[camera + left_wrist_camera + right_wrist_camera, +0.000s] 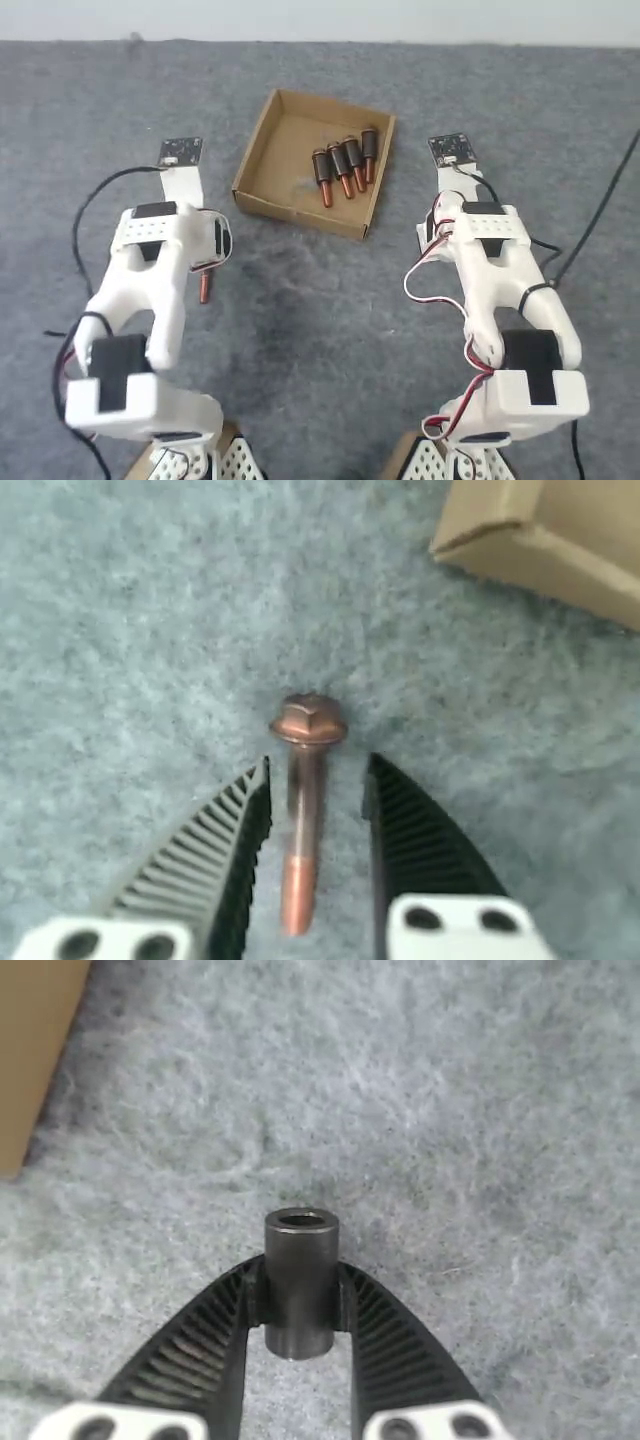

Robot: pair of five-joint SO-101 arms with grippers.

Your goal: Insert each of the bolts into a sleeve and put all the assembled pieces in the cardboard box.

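Note:
A copper bolt [303, 820] lies on the grey carpet, its hex head pointing away from the wrist. My left gripper [317, 763] stands open astride its shaft, with a gap on each side. In the high view that bolt [205, 288] pokes out beside the left arm [150, 270]. My right gripper [300, 1268] is shut on a dark sleeve [300, 1260], held flat with its open bore facing away from the wrist, just above the carpet. The cardboard box [262, 150] sits between and beyond the arms, with several assembled pieces [345, 165] lying side by side in it.
Grey carpet [320, 320] covers the table. A corner of the box [540, 530] shows close to the left gripper, and its wall [30, 1050] stands off to one side of the right gripper. Cables trail beside both arms, and the right arm [500, 280] rises right of the box.

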